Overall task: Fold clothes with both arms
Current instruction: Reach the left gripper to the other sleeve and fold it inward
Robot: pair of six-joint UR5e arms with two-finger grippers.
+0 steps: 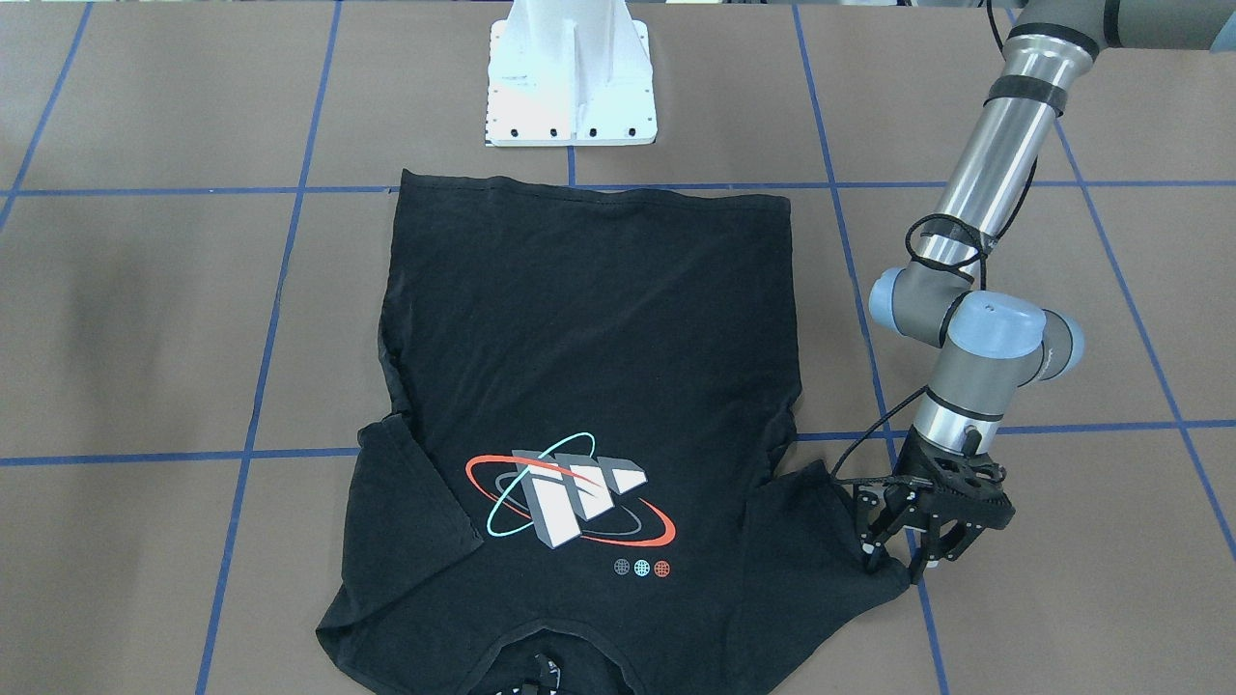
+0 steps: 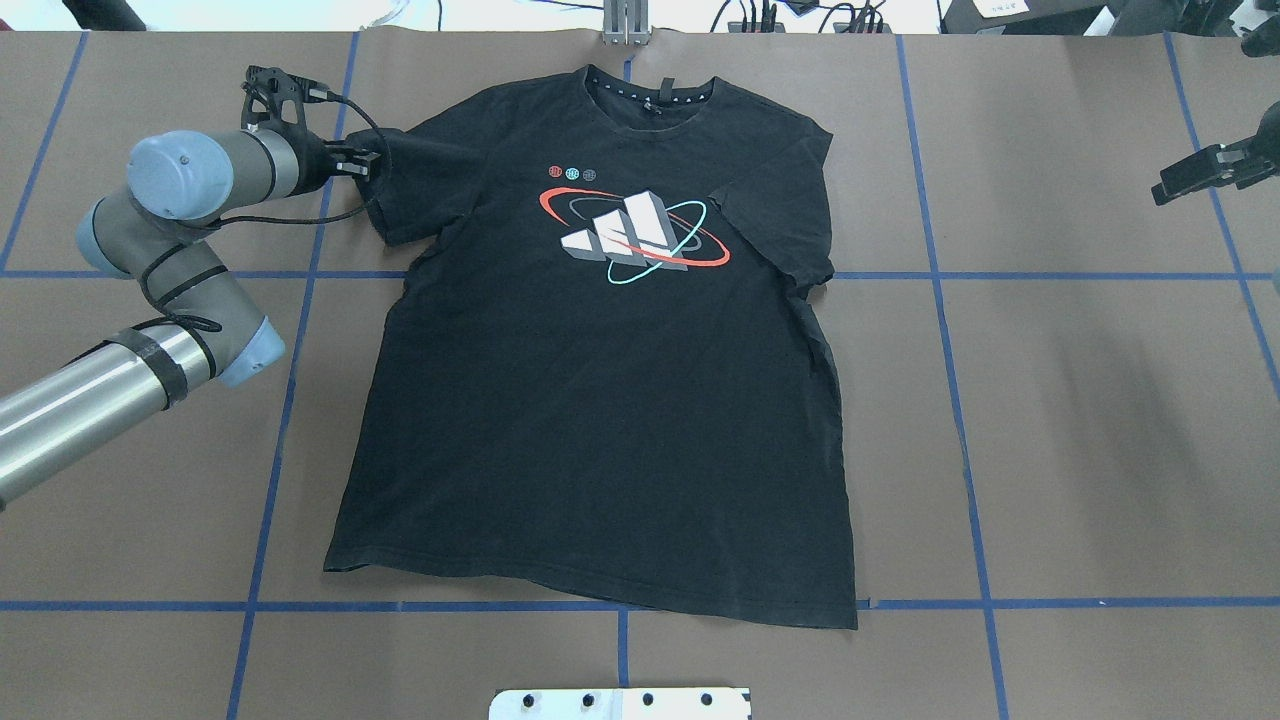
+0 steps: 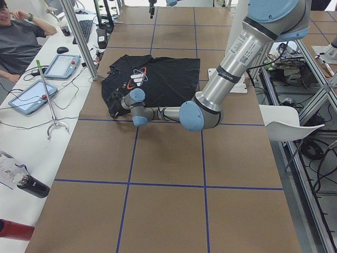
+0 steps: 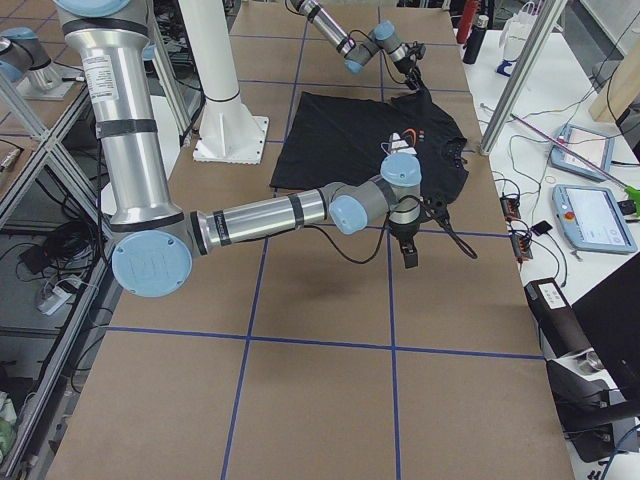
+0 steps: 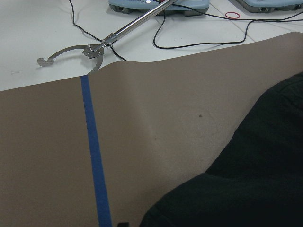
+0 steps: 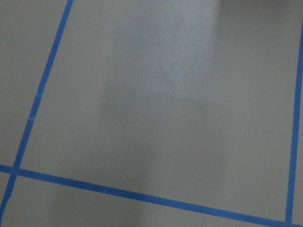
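One black T-shirt (image 2: 600, 420) lies flat and print-up in the middle of the counter (image 2: 1080, 400). Its long axis runs from the robot's edge straight out to the far edge. Nearest the robot, the hem (image 2: 600, 590) lies just ahead of the white pedestal base (image 1: 570, 87). Beyond it the body runs out to the chest print (image 2: 635, 235), and the collar (image 2: 648, 95) lies close to the far edge. Both grippers are out at that far, shoulder end. The left gripper (image 1: 892, 568) points down at the outer edge of the left sleeve (image 2: 410, 190), its jaws apart and its tips touching or just above the cloth. It does not look clamped on anything yet. The right gripper (image 2: 1185, 180) hangs above bare counter near the right end, well apart from the right sleeve (image 2: 790, 230). Its wrist camera shows only brown surface and blue tape lines, and I cannot tell whether its jaws are apart or together. The left arm is therefore much the nearer to the shirt. From its gripper the cloth spreads toward the counter's middle and back toward the robot. My judgement is that the next move depends on this offset. The left side needs only to close on the sleeve, while the right must first travel in along the far edge to reach its own.
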